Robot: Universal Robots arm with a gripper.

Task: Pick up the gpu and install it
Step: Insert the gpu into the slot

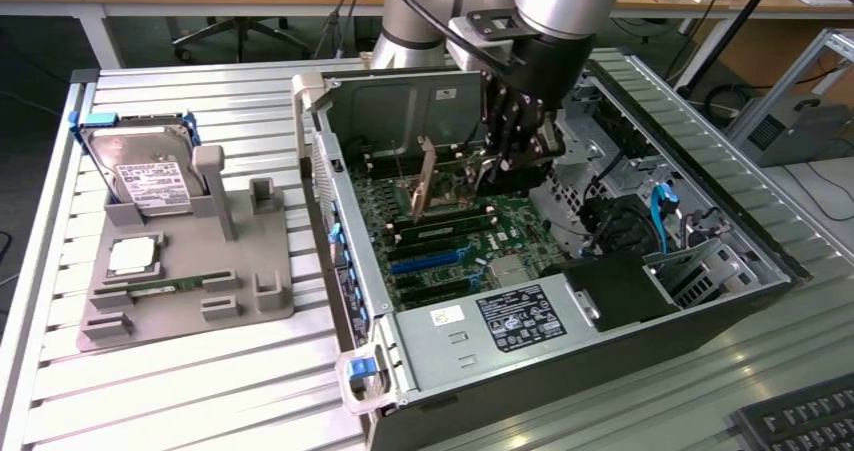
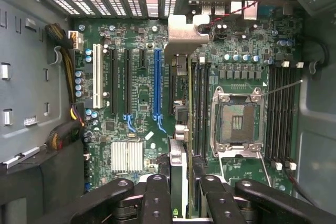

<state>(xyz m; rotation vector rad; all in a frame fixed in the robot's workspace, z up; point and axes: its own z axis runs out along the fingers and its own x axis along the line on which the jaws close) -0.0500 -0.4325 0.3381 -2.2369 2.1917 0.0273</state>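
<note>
- One robot arm, its gripper (image 1: 514,161) lowered inside one open computer case (image 1: 747,261) lying on its side on a ribbed metal worktop (image 1: 187,391).
- One gpu (image 1: 424,179): a thin flat card with a brown-gold face, standing on edge above the green motherboard (image 1: 447,246), tilted slightly, just beside the gripper on the exterior view's left.
- In the wrist view the gpu (image 2: 178,171) is seen edge-on, running from between the black fingers (image 2: 156,198) up to its silvery bent metal bracket (image 2: 184,32) near the perforated rear wall of the case.
- Fingers: closed in on the card's two flat sides, with the card held between them; the exact contact is hidden behind the finger links.
- Motherboard in the wrist view: one blue slot (image 2: 157,82), one white slot (image 2: 97,77), at least two black slots beside them, one square metal processor socket (image 2: 236,121), one ribbed silver heatsink (image 2: 127,156).
- One grey power supply (image 1: 501,331) with a black-and-white label at the near end of the case.
- One grey moulded holder (image 1: 187,271) on the worktop, well apart from the case, carrying one boxy silver hard drive (image 1: 144,176) upright, one square processor (image 1: 131,256) lying flat, and one narrow green memory stick (image 1: 167,286).
- One black keyboard (image 1: 801,421) corner at the exterior view's lower right.
</note>
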